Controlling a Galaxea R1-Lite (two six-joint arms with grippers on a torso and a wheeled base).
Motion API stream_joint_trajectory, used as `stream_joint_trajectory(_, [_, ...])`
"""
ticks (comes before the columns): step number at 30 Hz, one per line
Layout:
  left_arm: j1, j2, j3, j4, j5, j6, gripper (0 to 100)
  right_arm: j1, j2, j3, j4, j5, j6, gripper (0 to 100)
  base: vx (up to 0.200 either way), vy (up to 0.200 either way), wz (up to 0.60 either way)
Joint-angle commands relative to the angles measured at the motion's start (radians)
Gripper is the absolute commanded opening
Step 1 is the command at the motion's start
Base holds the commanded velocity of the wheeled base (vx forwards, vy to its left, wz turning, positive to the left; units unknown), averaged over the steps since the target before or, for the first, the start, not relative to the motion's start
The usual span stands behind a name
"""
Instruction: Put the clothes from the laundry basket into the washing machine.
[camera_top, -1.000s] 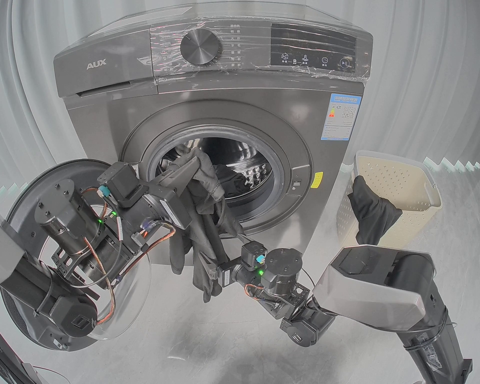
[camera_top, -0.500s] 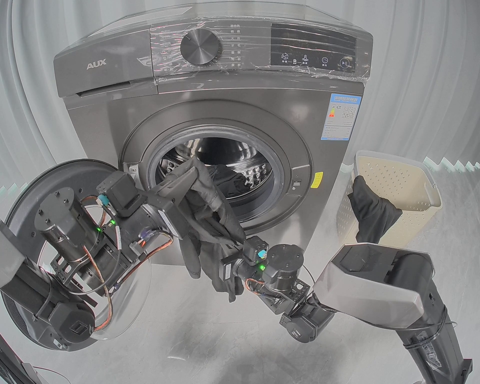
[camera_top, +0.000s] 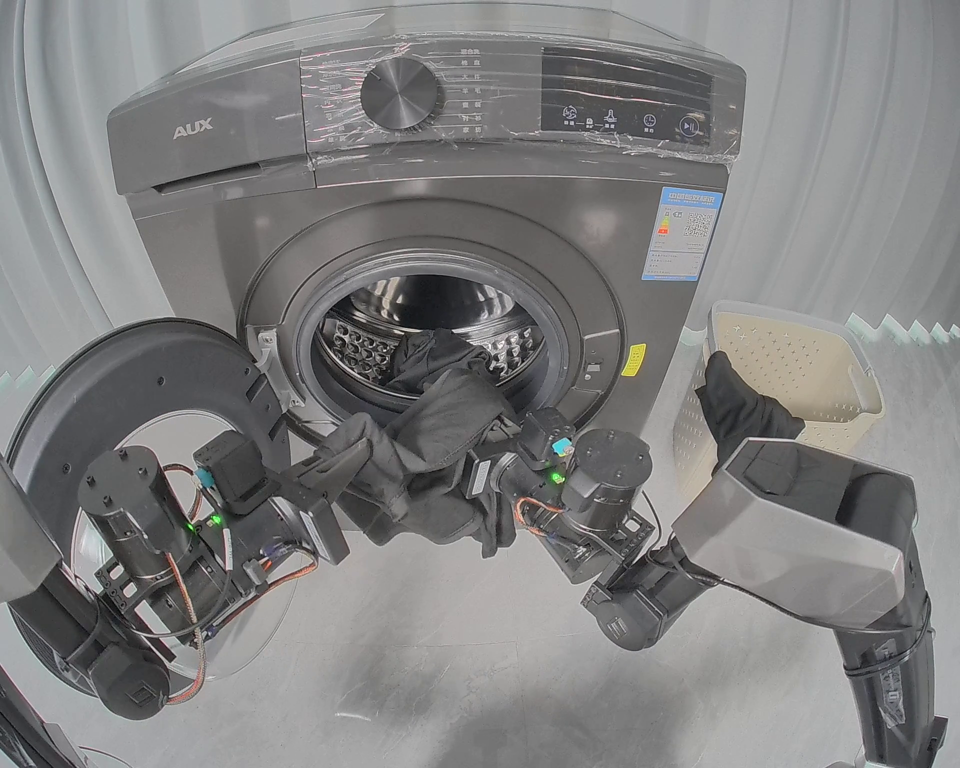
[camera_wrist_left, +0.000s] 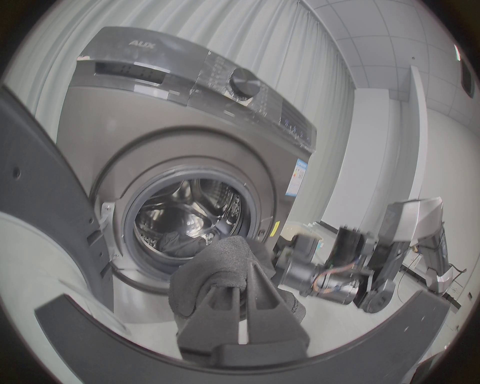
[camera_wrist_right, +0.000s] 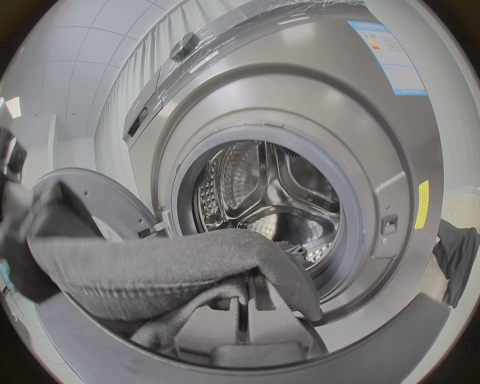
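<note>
A pale, pleated curtain (camera_top: 850, 150) hangs across the far side of the room, from left to right, and its folds catch soft, even light. Its scalloped hem (camera_top: 900, 328) meets the floor at far right. The floor (camera_top: 420, 650) is grey and glossy, with dim reflections near the front. Overhead there is a ceiling (camera_wrist_left: 400, 45) of square white tiles, with a lit light panel (camera_wrist_right: 11, 106) set into it. To the right stands a plain white wall (camera_wrist_left: 365, 150) with a column (camera_wrist_left: 417, 130) projecting from it.

You see matt dark cloth (camera_top: 440, 435) draped over both pairs of matt grey plastic fingers (camera_wrist_left: 265, 305); beyond them, the washing machine (camera_top: 200, 250) shows a satin metal shell and a glossy steel drum (camera_top: 430, 298).
</note>
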Motion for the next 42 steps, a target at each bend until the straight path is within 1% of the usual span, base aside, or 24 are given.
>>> stream_joint_trajectory(1, [0.019,0.045,0.043,-0.001,-0.001,0.008,0,0.001,-0.052,0.008,-0.003,-0.002,0.003,0,0.000,0.000,0.00])
stream_joint_trajectory(5, [0.005,0.077,0.066,-0.001,-0.001,0.017,0,0.012,-0.072,0.030,-0.008,-0.002,0.006,0,0.000,0.000,0.00])
stream_joint_trajectory(7, [-0.006,0.097,0.070,-0.001,-0.001,0.015,0,0.015,-0.075,0.031,-0.009,-0.004,0.011,0,0.000,0.000,0.00])
stream_joint_trajectory(12, [-0.006,0.121,0.080,-0.001,-0.001,0.017,0,0.015,-0.091,0.039,-0.011,-0.004,0.012,0,0.000,0.000,0.00])
stream_joint_trajectory(13, [-0.006,0.121,0.081,-0.001,0.002,0.014,100,0.013,-0.094,0.042,-0.011,-0.004,0.012,0,0.000,0.000,0.00])
stream_joint_trajectory(15, [-0.007,0.126,0.087,-0.001,0.002,0.011,100,0.010,-0.097,0.047,-0.011,-0.004,0.012,0,0.000,0.000,0.00])
stream_joint_trajectory(17, [-0.007,0.121,0.107,-0.003,0.000,0.014,100,0.003,-0.098,0.047,-0.011,-0.002,0.012,0,0.000,0.000,0.00])
stream_joint_trajectory(26, [-0.016,0.045,0.264,-0.005,-0.003,0.018,100,-0.030,-0.105,0.045,-0.008,-0.002,0.012,0,0.000,0.000,0.00])
stream_joint_trajectory(28, [-0.016,0.031,0.288,-0.005,-0.014,0.020,100,-0.028,-0.106,0.047,-0.009,-0.002,0.012,0,0.000,0.000,0.00])
stream_joint_trajectory(29, [-0.016,0.028,0.297,-0.005,-0.026,0.026,100,-0.026,-0.111,0.047,-0.009,-0.002,0.012,0,0.000,0.000,0.00])
stream_joint_trajectory(31, [-0.013,0.029,0.293,-0.005,-0.038,0.040,100,-0.019,-0.121,0.054,-0.009,-0.002,0.012,0,0.000,0.000,0.00])
stream_joint_trajectory(34, [-0.004,0.034,0.264,-0.005,-0.038,0.040,100,-0.010,-0.137,0.074,-0.009,-0.002,0.012,0,0.000,0.000,0.00])
stream_joint_trajectory(37, [0.000,0.045,0.169,-0.005,-0.034,0.029,100,0.007,-0.161,0.117,-0.011,0.007,0.011,0,0.000,0.000,0.00])
stream_joint_trajectory(39, [0.000,0.049,0.149,-0.005,-0.034,0.029,100,0.012,-0.167,0.128,-0.011,0.009,0.011,0,0.000,0.000,0.00])
stream_joint_trajectory(41, [-0.003,0.074,0.089,-0.005,-0.034,0.029,100,0.032,-0.189,0.166,-0.017,0.012,0.011,0,0.000,0.000,0.00])
stream_joint_trajectory(42, [-0.003,0.074,0.089,-0.005,-0.034,0.029,100,0.032,-0.189,0.166,-0.017,0.012,0.011,0,0.000,0.000,0.00])
